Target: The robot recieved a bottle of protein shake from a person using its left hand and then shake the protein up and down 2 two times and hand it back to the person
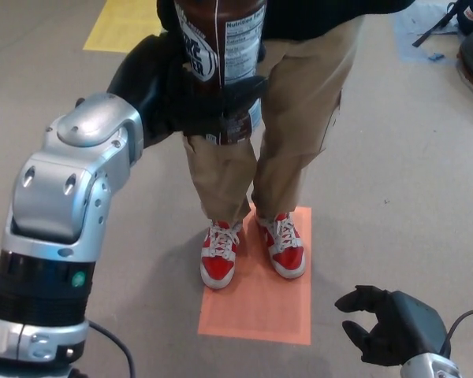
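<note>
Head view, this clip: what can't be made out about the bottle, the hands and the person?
- Bottle: its cap and top are cut off by the upper edge; the left hand wraps its lower part.
- Label: the small nutrition print is too small to read.
- Person: upper body and hands lie beyond the top edge.
- Right hand: its wrist runs off the bottom edge.

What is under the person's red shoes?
An orange mat lies on the floor under the red shoes. The parts of the mat beneath the soles are covered, so any marks there cannot be seen.
</note>
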{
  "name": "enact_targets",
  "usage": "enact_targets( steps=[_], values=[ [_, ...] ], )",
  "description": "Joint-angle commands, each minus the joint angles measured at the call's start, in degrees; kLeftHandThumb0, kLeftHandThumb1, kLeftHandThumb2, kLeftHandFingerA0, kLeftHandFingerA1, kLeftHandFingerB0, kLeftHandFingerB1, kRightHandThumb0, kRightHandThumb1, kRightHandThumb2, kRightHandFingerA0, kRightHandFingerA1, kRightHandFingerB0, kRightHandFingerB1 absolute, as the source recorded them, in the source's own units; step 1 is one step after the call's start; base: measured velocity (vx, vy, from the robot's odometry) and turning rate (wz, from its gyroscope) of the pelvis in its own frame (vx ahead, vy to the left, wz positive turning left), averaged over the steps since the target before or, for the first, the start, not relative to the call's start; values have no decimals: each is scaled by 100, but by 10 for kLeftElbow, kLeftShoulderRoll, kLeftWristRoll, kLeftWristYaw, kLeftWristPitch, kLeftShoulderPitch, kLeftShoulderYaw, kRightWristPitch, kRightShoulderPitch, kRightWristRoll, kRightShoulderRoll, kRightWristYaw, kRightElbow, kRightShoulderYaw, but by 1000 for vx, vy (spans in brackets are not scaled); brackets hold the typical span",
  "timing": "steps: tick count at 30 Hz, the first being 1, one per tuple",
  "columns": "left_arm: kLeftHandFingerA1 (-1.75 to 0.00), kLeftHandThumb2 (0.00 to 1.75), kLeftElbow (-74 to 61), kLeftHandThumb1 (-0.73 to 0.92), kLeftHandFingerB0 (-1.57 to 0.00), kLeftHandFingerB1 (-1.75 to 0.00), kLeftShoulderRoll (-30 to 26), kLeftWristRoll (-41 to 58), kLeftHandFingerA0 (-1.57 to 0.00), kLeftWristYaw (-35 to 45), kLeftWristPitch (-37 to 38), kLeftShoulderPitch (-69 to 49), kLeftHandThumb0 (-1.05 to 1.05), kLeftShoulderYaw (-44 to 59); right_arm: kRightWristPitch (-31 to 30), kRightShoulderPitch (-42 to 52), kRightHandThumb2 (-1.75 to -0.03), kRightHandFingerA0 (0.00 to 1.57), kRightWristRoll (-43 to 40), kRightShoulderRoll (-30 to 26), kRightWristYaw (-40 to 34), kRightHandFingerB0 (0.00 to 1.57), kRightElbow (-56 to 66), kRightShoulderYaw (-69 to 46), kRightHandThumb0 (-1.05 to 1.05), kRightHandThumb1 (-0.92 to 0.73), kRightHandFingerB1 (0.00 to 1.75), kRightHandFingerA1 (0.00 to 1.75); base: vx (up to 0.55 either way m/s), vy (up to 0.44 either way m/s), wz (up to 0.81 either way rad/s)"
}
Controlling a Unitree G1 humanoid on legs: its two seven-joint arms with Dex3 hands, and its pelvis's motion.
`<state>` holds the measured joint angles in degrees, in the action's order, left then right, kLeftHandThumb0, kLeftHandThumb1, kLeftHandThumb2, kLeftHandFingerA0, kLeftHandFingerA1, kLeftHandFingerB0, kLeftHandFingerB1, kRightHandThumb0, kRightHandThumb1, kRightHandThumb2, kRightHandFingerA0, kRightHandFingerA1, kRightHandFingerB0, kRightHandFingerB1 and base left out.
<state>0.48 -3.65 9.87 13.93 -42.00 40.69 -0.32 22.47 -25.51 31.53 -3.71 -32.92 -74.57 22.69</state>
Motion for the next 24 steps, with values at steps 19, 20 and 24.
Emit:
enact_targets(
  steps=[19,20,24],
  values=[
    [-167,64,-56,90,-60,-130,9,5,-70,-13,-28,-55,-17,-12,10,45,-70,95,3,-4,-14,79,0,8,-45,-71,46,74,0,0,0],
    [-167,64,-57,90,-60,-130,8,6,-70,-12,-29,-55,-17,-12,7,44,-70,95,3,-4,-12,79,-1,9,-45,-71,46,74,0,0,0],
    [-166,65,-48,89,-63,-126,4,3,-70,-11,-22,-44,-17,-11,4,37,-70,96,-4,-2,-6,79,-1,3,-45,-71,46,72,0,0,0]
  ],
)
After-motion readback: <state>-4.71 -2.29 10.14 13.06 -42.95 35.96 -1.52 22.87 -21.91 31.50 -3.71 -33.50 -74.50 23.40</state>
